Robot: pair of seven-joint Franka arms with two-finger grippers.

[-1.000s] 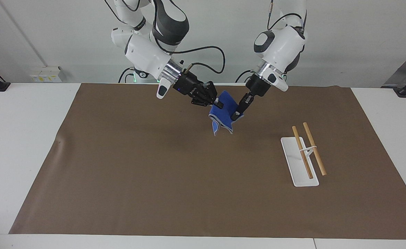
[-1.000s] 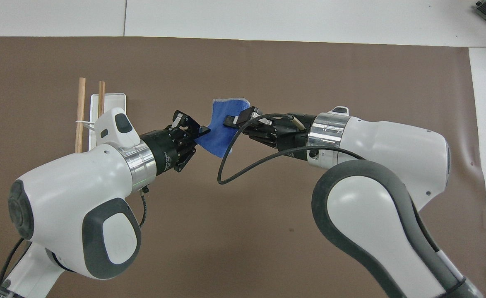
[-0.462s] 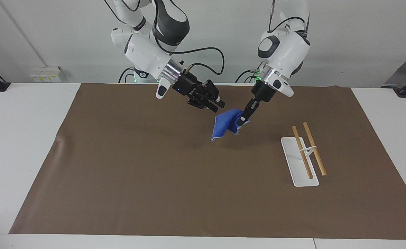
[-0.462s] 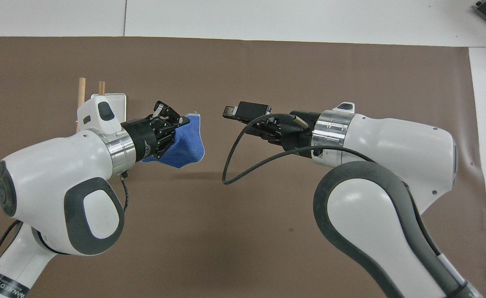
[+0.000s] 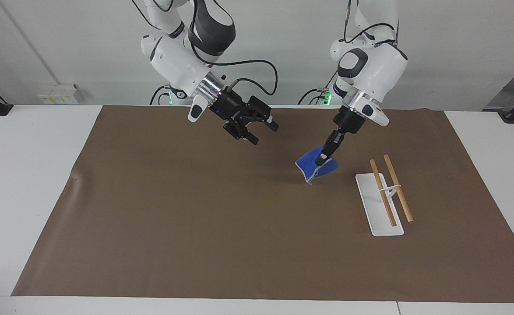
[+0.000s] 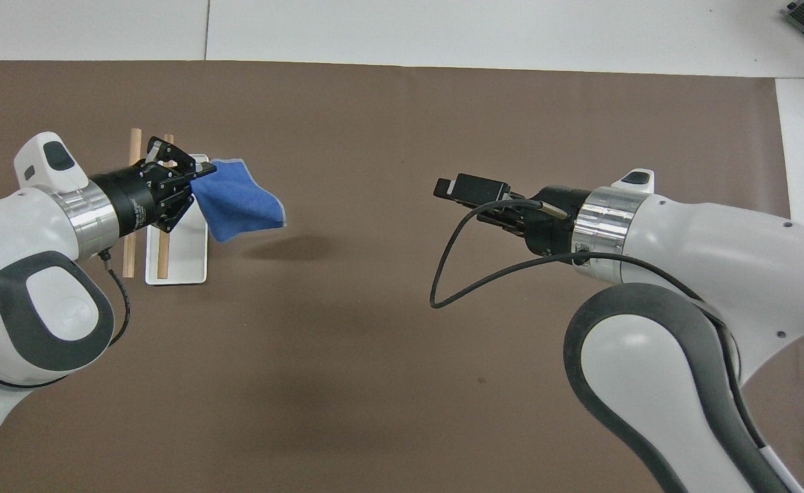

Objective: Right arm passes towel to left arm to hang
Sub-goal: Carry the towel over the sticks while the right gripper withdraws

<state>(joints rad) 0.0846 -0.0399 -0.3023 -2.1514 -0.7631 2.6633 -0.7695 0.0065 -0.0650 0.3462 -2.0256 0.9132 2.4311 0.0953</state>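
The left hand (image 5: pixel 325 158) grips the towel (image 5: pixel 314 165) in the air, the rack (image 5: pixel 388 189) just ahead toward its arm's end, while the right hand (image 5: pixel 257 129) draws back wide open.

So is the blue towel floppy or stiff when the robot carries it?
Probably floppy: the towel droops and folds below the left gripper, which pinches just one edge. It likely weighs little, since that small pinch holds it up. It should drape easily over the rack's wooden bars rather than slide off like something hard.
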